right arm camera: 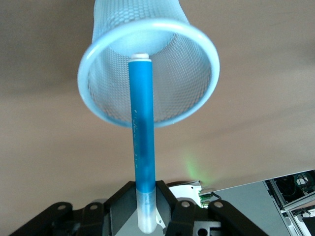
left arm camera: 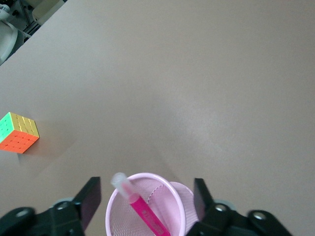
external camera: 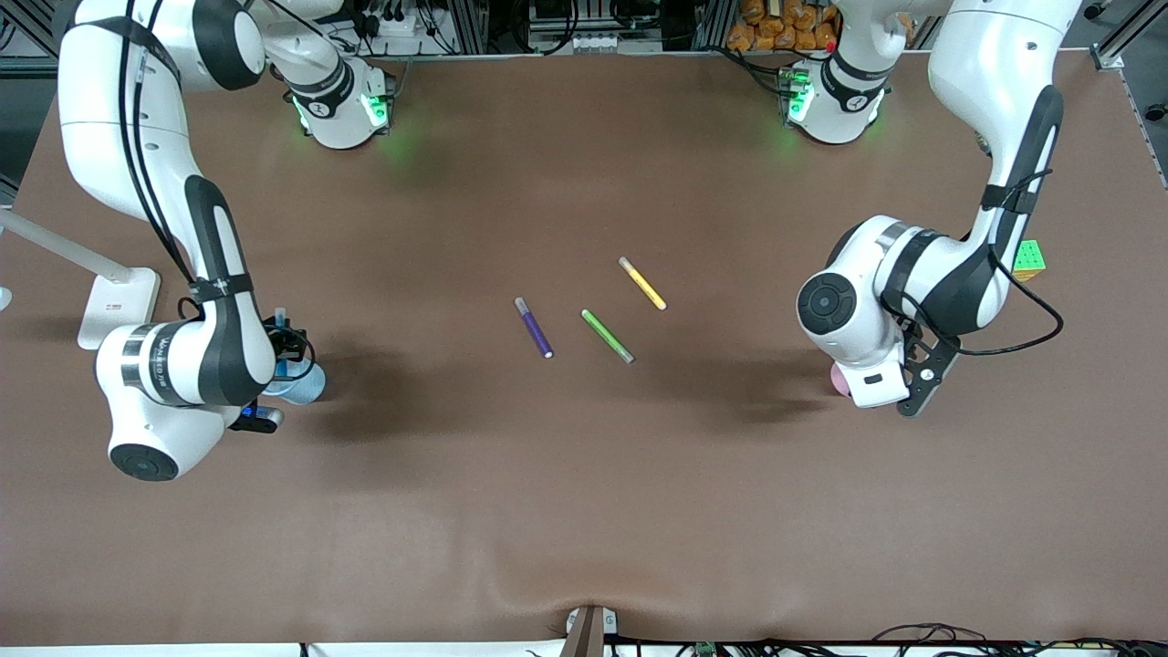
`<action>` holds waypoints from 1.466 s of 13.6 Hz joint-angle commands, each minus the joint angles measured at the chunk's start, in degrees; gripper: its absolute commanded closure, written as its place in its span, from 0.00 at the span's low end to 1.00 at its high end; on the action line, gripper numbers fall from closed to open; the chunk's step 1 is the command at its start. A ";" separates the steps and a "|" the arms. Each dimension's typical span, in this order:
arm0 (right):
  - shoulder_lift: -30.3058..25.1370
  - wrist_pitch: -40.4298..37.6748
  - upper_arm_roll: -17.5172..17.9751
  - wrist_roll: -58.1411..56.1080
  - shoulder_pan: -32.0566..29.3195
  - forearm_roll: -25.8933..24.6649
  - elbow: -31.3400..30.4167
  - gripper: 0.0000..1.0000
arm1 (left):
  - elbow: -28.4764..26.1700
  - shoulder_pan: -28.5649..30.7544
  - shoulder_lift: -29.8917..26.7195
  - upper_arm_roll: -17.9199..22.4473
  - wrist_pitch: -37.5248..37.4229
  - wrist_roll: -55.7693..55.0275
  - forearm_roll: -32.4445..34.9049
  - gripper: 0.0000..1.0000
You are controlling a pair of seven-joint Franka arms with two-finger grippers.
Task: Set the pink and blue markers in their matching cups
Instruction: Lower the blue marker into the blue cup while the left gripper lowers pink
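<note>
Across the middle of the brown table [external camera: 584,511], three stray markers are lying apart from one another: a purple marker [external camera: 534,327], a green marker [external camera: 608,336] and a yellow marker [external camera: 642,283], the yellow one farthest from the front camera. A colour-tiled puzzle cube [external camera: 1029,260] is sitting toward the left arm's end, partly screened by that arm. A white lamp base [external camera: 117,307] is standing toward the right arm's end.

From the front, both cups are largely blocked by the arms: only a sliver of the pink cup [left arm camera: 146,205] and part of the blue cup [right arm camera: 147,73] are showing there.

The wrist views are supplying the rest. The left gripper [left arm camera: 146,202] is hanging over the pink cup with its fingers [left arm camera: 89,201] spread wide on either side of the rim, touching nothing. The pink marker [left arm camera: 142,209] is leaning inside the cup, pale end up.

The right gripper [right arm camera: 146,201] is clamping the blue marker [right arm camera: 141,147] near its greyish end, the other end pointing at the blue cup's mouth; the tip appears to be at or just inside the rim.

Faint print is running along the blue marker's barrel, unreadable. Lettering on the right arm's wrist band is likewise too small to read.
</note>
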 commanded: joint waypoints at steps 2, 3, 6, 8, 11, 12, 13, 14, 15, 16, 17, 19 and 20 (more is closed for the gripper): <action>2.30 -0.49 0.86 0.60 -2.48 2.46 3.15 1.00 | 2.17 1.02 -2.85 -0.15 -2.29 6.56 -0.98 0.00; 2.48 -0.49 0.86 3.30 -3.36 4.38 3.15 1.00 | 3.40 1.02 -2.94 -0.24 -4.21 9.98 -1.86 0.00; 2.65 0.21 0.77 5.62 -3.98 6.25 3.06 1.00 | 8.05 0.84 -3.29 -0.24 -7.47 16.23 -7.56 0.00; 2.65 2.66 0.77 5.62 -3.98 6.16 2.89 1.00 | 10.17 0.76 -4.43 -0.33 -10.02 21.50 -10.99 0.00; 2.65 3.11 0.77 4.91 -3.98 5.81 2.45 0.00 | 14.03 1.11 -5.40 -0.24 -12.75 28.19 -17.84 0.00; 2.65 3.20 0.77 4.91 -4.07 5.81 2.45 0.00 | 15.35 1.37 -5.49 -0.15 -13.89 30.21 -19.78 0.00; 2.65 3.11 0.77 4.83 -4.16 5.81 2.45 0.00 | 16.67 1.81 -5.84 -0.15 -14.85 31.80 -21.36 0.00; 2.65 3.11 0.77 4.83 -4.33 5.81 2.45 0.00 | 17.46 2.33 -6.10 0.02 -15.47 33.55 -23.12 0.00; 2.65 3.11 0.77 4.83 -4.42 5.90 2.45 0.00 | 18.43 3.38 -6.46 0.02 -15.57 35.66 -25.31 0.00; 2.48 3.11 0.77 4.83 -4.42 5.90 2.45 0.00 | 18.79 4.52 -7.16 0.02 -15.65 38.11 -27.77 0.00; 2.30 3.11 0.77 4.83 -4.42 5.90 2.45 0.00 | 18.88 5.67 -7.95 0.02 -15.66 40.58 -29.79 0.00; 1.43 3.46 0.77 2.82 -5.03 5.81 3.23 0.00 | 18.79 6.82 -9.79 -0.06 -15.83 44.89 -30.69 0.00; 0.55 5.64 0.69 -1.20 -5.21 5.72 3.24 0.00 | 18.79 6.91 -10.93 0.02 -16.01 45.34 -30.96 0.00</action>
